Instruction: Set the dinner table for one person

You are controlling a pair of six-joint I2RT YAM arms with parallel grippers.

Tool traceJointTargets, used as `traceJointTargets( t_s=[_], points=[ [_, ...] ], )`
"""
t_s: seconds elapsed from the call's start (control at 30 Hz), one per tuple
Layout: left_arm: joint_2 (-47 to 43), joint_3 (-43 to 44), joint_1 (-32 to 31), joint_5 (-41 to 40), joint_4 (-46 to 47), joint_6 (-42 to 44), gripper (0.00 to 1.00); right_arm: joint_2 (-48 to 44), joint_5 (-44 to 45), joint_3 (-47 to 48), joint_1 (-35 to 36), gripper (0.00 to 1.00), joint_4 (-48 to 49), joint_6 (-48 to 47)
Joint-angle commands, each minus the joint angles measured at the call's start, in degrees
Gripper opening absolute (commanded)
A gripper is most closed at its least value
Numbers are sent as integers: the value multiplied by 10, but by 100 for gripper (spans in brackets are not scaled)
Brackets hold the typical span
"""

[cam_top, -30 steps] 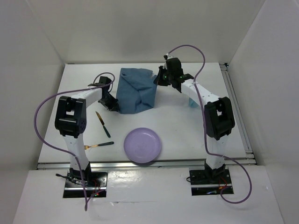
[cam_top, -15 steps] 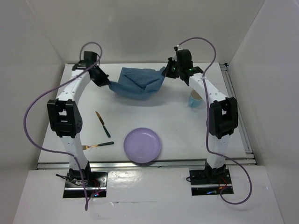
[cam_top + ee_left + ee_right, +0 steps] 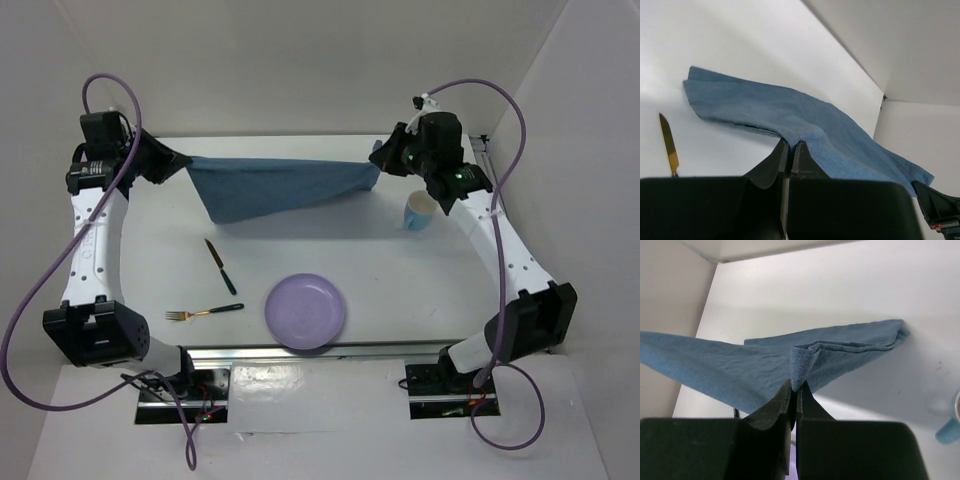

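Note:
A blue cloth placemat [image 3: 275, 185] hangs stretched above the far half of the white dinner table [image 3: 400, 270]. My left gripper [image 3: 180, 160] is shut on its left corner, and the cloth [image 3: 805, 120] runs away from the jaws in the left wrist view. My right gripper [image 3: 378, 160] is shut on its right corner, a fold of cloth [image 3: 801, 365] pinched in the jaws. The cloth's lower edge sags toward the table. A purple plate [image 3: 305, 311] sits near the front edge. A knife [image 3: 220, 265] and a fork [image 3: 204, 312] lie left of the plate.
A light blue cup [image 3: 420, 210] stands on the table just below my right gripper. White walls enclose the table on three sides. A metal rail [image 3: 505, 235] runs along the right edge and another along the front.
Both arms have swung outward and upward, pulling the bunched placemat from a heap at the table's middle back into a wide taut span. The plate, knife, fork and cup have not moved.

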Motion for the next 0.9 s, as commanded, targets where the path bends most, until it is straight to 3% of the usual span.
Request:
traceJointTargets(
  t_s=[0.0,0.23,0.5,0.67,0.83,0.87],
  points=[
    [-20,-21,19,31,13,18,0,-60,6,-36,-10,0,-38,16],
    [-34,6,24,55,13,23,0,-113,-1,-29,-10,0,-60,34],
    [34,72,24,67,42,34,0,-73,14,21,-25,0,-51,45],
    [153,205,6,67,39,56,0,63,-18,142,-53,0,7,51],
    [337,465,-26,37,-1,92,0,201,-59,268,-85,0,86,72],
    [354,483,-27,37,5,92,0,218,-75,307,-95,0,91,72]
  ],
)
